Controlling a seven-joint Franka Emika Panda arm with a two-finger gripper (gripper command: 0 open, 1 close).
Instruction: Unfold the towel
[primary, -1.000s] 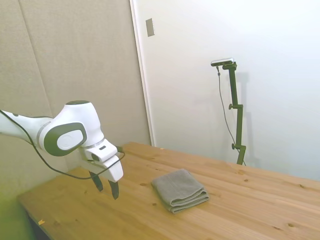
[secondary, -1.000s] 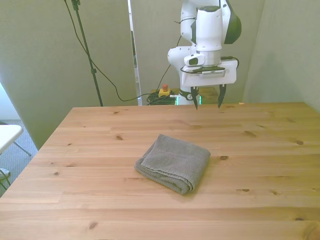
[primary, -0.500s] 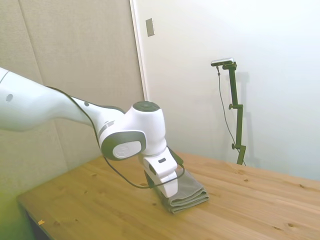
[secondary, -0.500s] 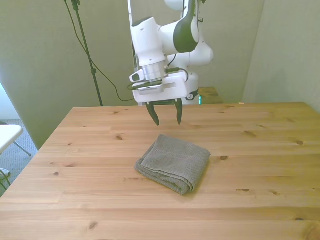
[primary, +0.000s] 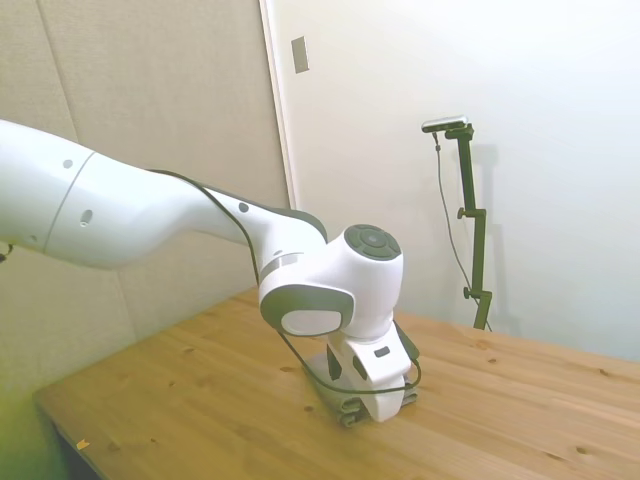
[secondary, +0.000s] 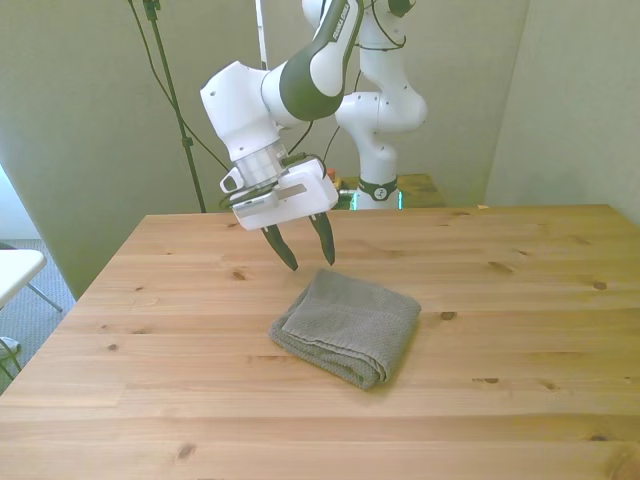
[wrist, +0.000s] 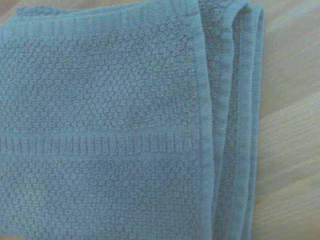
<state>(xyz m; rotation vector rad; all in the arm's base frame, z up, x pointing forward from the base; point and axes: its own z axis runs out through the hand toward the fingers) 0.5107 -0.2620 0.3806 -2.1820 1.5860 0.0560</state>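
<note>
Towel (secondary: 348, 327) lay folded flat on the wooden table, near its middle, corners turned diagonal to the table edges. Grey-olive, nubby weave with one ribbed band (wrist: 100, 145) across it. Several layered hems stacked along one side (wrist: 235, 125). Side view: mostly hidden.

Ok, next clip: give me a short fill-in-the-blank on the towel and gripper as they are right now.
1. The towel lies ____ on the wooden table, its layers stacked.
2. The gripper has its fingers ____, with a gap between them.
3. In the front view the gripper sits above the towel's ____ corner, nearest the robot's base.
4. The gripper holds ____.

Missing words: folded; open; far; nothing
</note>
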